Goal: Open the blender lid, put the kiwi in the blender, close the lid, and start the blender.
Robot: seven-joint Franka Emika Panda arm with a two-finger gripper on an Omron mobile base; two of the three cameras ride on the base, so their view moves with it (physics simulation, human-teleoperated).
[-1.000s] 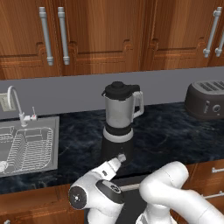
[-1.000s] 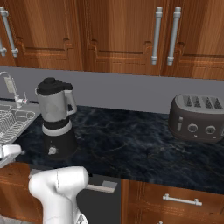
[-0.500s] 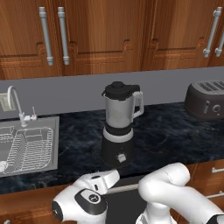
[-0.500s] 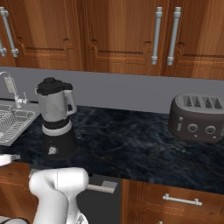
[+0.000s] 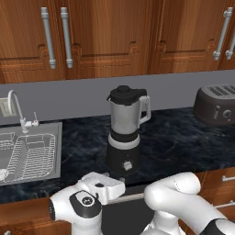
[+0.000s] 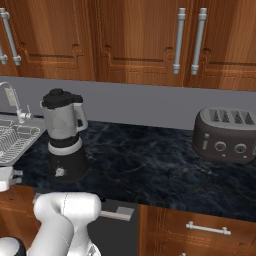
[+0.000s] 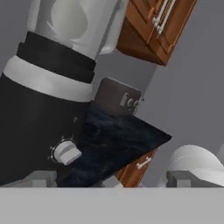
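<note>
The blender (image 5: 125, 137) stands on the counter (image 5: 183, 137) at the centre of the left base view and at the left of the right base view (image 6: 64, 137). The blender lid (image 5: 125, 94) sits on top of its jar. Left of the blender, at the left edge of the left base view, a sink (image 5: 28, 153) is set into the counter, with a tap (image 5: 18, 110) behind it. The toaster (image 6: 224, 135) stands on the counter well apart from the blender, at the right of the right base view. Cabinets (image 5: 114, 36) hang across the top of both base views. In the hand view the blender (image 7: 43, 87) takes up the left, with the toaster (image 7: 118, 98) behind it near the centre.
</note>
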